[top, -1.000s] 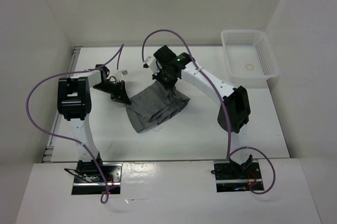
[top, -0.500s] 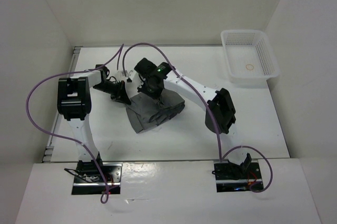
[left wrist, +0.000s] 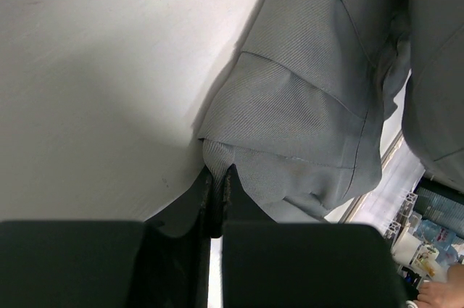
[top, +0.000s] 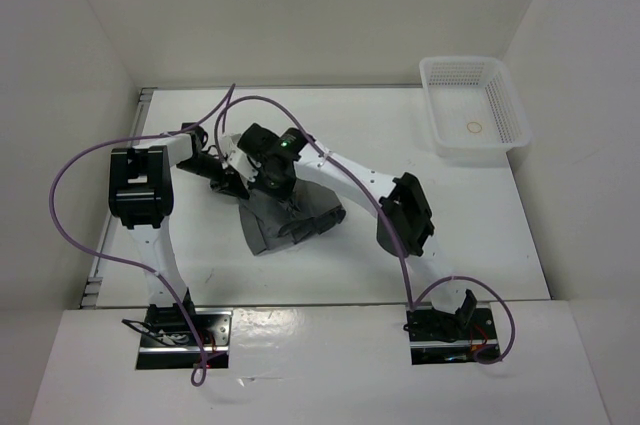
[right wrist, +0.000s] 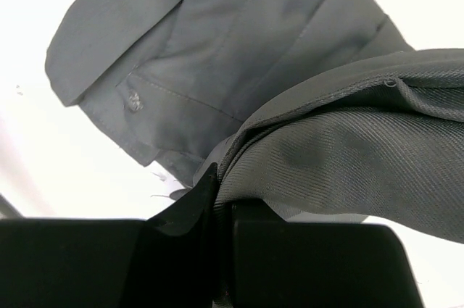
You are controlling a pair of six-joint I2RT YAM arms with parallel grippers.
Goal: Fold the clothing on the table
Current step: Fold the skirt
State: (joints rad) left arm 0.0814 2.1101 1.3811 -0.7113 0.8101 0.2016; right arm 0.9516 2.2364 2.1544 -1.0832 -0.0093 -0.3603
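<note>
Grey pleated clothing (top: 300, 220) lies bunched, left and right jaws each clamped on it

Near & right of skirt (top: 300, 220): bare table (top: 480, 235), free to pass. Far-left of skirt: blocked by left gripper (top: 234, 186) & right gripper (top: 270, 185), crowded close. Across skirt's right side: right arm (top: 350, 167). Far right of skirt, well apart: mesh basket (top: 472, 123) at table corner.

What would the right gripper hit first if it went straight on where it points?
Probably the mid-grey pleated fabric skirt: the right gripper, shut on one fold, points at the layer lying flat beyond.
</note>
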